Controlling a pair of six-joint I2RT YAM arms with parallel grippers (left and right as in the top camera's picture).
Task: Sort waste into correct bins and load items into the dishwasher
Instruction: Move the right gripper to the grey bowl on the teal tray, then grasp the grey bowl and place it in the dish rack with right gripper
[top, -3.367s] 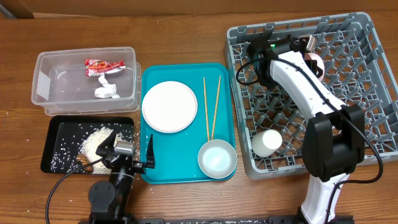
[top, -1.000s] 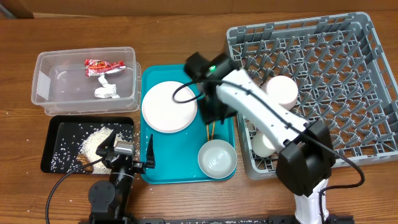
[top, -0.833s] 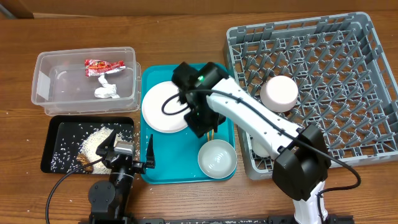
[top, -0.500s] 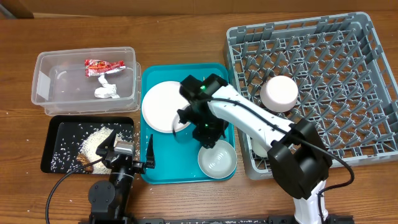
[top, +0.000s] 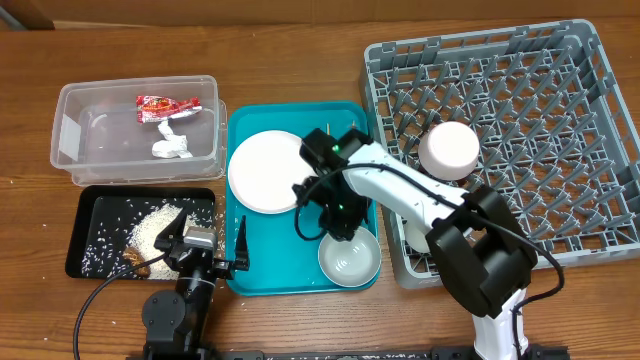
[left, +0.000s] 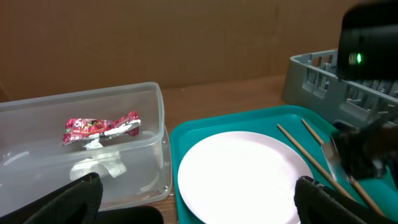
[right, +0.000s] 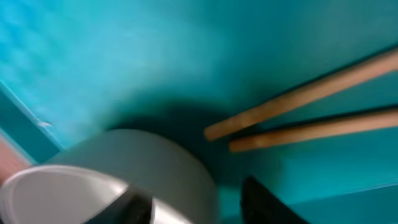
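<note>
My right arm (top: 420, 195) reaches from its base at the near right side far toward the left, with the white link stretched out low and the wrist bent down. The right gripper (top: 337, 220) points downward; its wrist view is too blurred for me to judge the jaws. My left arm (top: 178, 305) sits folded over its base, the left gripper (top: 204, 244) held level, with both fingers (left: 78, 199) wide apart

No legible text in any view. Sachet (top: 168, 104): red and white print, too small and blurred to read. White label (top: 68, 138) on tub (top: 120, 86): no readable marks.
</note>
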